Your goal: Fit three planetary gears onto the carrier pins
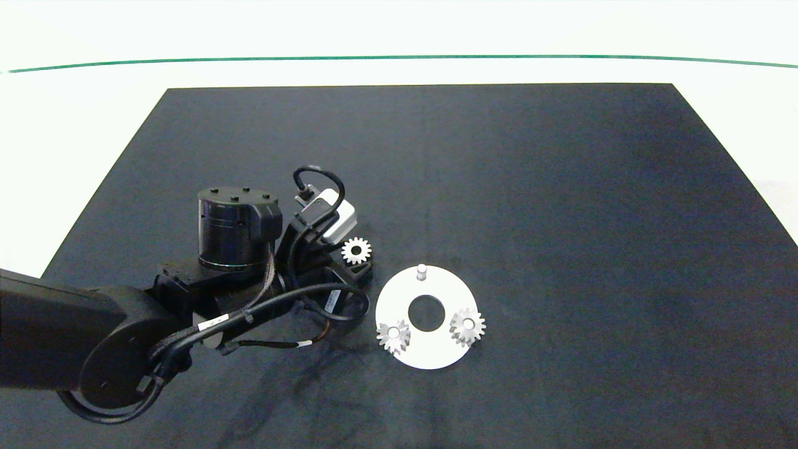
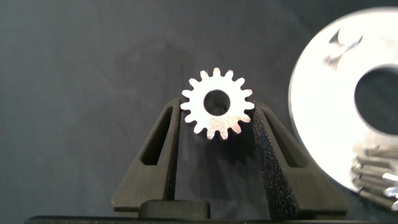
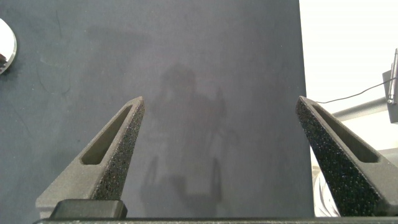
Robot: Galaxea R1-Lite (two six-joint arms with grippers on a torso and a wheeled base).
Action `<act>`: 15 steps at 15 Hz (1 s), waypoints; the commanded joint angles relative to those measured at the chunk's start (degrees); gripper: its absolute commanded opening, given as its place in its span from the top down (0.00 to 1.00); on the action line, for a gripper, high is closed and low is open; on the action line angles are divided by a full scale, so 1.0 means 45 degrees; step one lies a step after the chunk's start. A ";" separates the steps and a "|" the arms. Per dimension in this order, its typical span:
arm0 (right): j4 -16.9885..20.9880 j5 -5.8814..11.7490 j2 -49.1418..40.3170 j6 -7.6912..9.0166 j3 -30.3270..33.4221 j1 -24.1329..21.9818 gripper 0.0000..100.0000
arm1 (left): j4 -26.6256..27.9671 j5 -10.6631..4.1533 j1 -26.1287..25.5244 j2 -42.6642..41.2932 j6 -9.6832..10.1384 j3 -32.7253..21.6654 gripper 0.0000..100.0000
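1. Left gripper [image 1: 358, 265] sits over the black mat [image 1: 561, 187], left of centre, just beside the disc's [image 1: 430, 352] left rim.
2. Its fingers [image 2: 273, 155] are clamped on a gear [image 2: 217, 103], one finger on each side of the teeth. The gear is tilted, bore facing up at a slant.
3. In the head view that gear [image 1: 356, 251] is up-left of the disc, apart from it, not over any pin.
4. The disc lies flat on the mat, a bit below centre, nearer the near edge than the far one. It has a large centre hole [image 1: 426, 313].
5. Two gears are already seated on the disc: one at its near-left [image 1: 393, 336], one at its right [image 1: 467, 325]. Both overhang the rim slightly. Their pins' tops show in the bores.
6. Third pin [image 1: 421, 272] stands bare and upright at the disc's far edge, close to the held gear but clear of it.
7. The left wrist view shows the disc edge [image 2: 311, 124] beside the gripper, with the teeth of a seated gear [image 2: 373, 177] poking in at the corner.
8. Right gripper [image 3: 221, 158] is out of the head view. Its own camera shows the fingers [image 3: 118, 149] spread wide with nothing between them, hanging over the mat near its edge, white surface beyond.
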State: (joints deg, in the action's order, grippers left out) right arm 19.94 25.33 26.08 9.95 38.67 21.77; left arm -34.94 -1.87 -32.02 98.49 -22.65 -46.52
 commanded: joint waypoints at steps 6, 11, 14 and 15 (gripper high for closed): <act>0.0021 0.0015 0.0123 0.0016 0.0001 -0.0014 0.00 | 0.1221 -0.0933 -0.2024 -0.0929 -0.0025 -0.0209 1.00; 0.0021 0.0015 0.0104 0.0036 0.0098 -0.0014 0.00 | 0.1202 -0.1207 -0.2727 -0.0753 0.0033 -0.0541 1.00; 0.0021 0.0035 0.0065 0.0016 0.0137 -0.0014 0.00 | 0.1026 -0.1226 -0.2825 -0.0363 0.0053 -0.0717 1.00; 0.0041 0.0035 0.0065 0.0016 0.0137 0.0005 0.00 | 0.1006 -0.1226 -0.2805 -0.0187 0.0072 -0.0795 1.00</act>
State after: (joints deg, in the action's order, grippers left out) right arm 19.98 25.32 26.40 9.95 39.27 21.69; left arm -30.18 -7.30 -44.62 96.50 -22.26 -49.69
